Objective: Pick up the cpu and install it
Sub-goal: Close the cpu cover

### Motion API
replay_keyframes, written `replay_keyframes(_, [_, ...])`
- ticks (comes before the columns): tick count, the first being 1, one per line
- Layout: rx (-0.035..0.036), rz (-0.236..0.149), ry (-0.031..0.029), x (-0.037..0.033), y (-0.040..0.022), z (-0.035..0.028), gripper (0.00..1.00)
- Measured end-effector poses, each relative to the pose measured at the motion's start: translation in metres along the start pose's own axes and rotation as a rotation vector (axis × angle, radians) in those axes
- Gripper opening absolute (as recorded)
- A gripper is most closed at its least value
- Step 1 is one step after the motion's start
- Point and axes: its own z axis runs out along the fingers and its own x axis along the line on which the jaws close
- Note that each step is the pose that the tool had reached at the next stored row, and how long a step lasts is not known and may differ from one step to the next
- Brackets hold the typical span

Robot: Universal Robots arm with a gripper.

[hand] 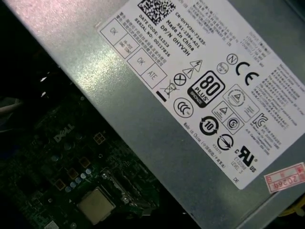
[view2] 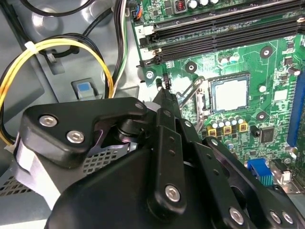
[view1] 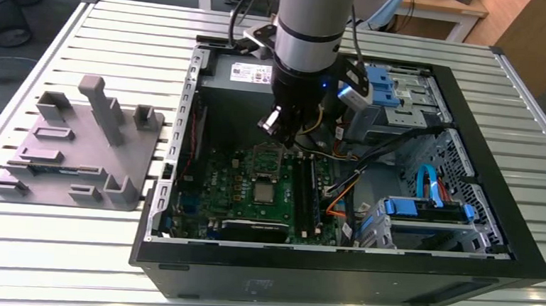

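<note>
The cpu (view1: 264, 192) is a small silvery square lying flat in its socket on the green motherboard (view1: 223, 185) inside the open computer case. It also shows in both wrist views (view2: 230, 92) (hand: 95, 205). The socket's metal frame (view1: 266, 157) stands tilted up just behind it, and a thin metal lever (view2: 190, 93) rises beside the socket. My gripper (view1: 276, 130) hangs above the raised frame, a little behind the cpu and apart from it. The tip of my gripper (view2: 163, 88) narrows to one point, shut with nothing in it.
A grey power supply (hand: 190, 71) sits close behind the gripper. Yellow and black cables (view2: 62, 47) loop next to it. Memory slots (view2: 214, 28) run beside the socket. Blue-handled drive cages (view1: 426, 208) fill the case's right side. A gray plastic fixture (view1: 74, 148) stands on the slatted table (view1: 58, 254).
</note>
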Motion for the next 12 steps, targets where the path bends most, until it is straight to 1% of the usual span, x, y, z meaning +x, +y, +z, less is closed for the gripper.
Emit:
replay_keyframes(8, [-0.0043,-0.02,0.003,-0.0001,-0.0001,-0.0028,0.11])
replay_keyframes(9, [-0.0052,-0.034,0.0038,-0.0001,-0.0001,-0.0031,0.11])
replay_keyframes(12, [-0.0062,-0.049,0.0043,-0.0001,-0.0001,-0.0033,0.11])
